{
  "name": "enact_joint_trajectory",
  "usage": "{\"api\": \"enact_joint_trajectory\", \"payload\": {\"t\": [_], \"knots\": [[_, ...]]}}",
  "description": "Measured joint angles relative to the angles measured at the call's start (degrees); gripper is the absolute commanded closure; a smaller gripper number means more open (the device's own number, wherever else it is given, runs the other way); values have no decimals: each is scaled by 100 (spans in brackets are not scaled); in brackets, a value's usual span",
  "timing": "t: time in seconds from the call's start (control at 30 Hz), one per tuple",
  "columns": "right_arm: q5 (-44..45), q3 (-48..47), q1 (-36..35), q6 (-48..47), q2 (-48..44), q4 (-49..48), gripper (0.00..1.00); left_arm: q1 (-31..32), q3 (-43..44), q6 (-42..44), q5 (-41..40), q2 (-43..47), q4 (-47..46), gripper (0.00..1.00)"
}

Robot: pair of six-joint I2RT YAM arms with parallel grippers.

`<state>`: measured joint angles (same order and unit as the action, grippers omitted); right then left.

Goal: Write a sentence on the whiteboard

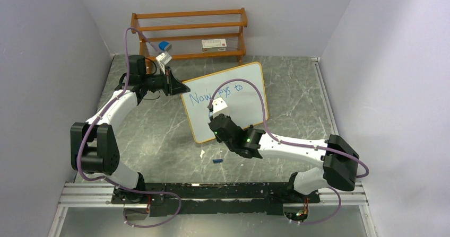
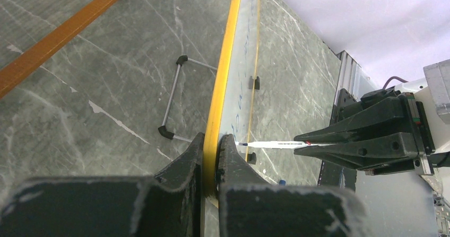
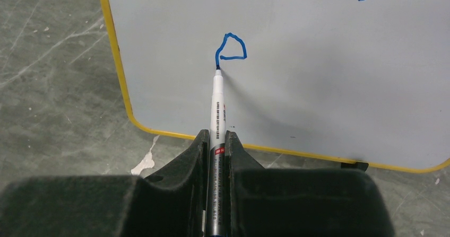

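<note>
While the left gripper (image 2: 212, 147) stays out at the left edge of the large white rectangular whiteboard (image 1: 245, 103) with rounded corners and a thin yellow-orange frame, it is clenched on that frame, one black finger on the front face and one on the back. The whiteboard stands on its long lower edge on the grey-green marbled table (image 1: 154, 136), near the middle, its written face turned toward the arm bases. A small black foot (image 3: 354, 166) shows under the lower edge.

The right gripper (image 3: 216, 141) is in front of the whiteboard's lower left part, closed tight around a slim white-barrelled marker (image 3: 218, 104) whose barrel runs out between the two fingers. The marker's tip touches the whiteboard's face at the lower left end of a small blue loop (image 3: 231, 47), well above the lower frame and some way in from the left edge.

The sentence (image 1: 201, 97), in thin blue handwriting, runs along the upper left part of the whiteboard: "Now", then a word half hidden by the right arm's cable, then "to". The loop lies in a second row below it.

A brown wooden shelf rack (image 1: 191, 33) stands beyond the whiteboard's upper edge, against the back wall. A small blue piece (image 1: 217, 160) lies on the table in front of the whiteboard's lower edge.
</note>
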<state>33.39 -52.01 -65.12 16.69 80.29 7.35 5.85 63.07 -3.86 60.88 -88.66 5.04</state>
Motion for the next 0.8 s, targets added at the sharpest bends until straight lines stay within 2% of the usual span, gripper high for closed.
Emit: {"api": "enact_joint_trajectory", "payload": {"t": [0.8], "knots": [[151,70,0,50,-55,216,100,0,0,0,0,-2,0,95]]}}
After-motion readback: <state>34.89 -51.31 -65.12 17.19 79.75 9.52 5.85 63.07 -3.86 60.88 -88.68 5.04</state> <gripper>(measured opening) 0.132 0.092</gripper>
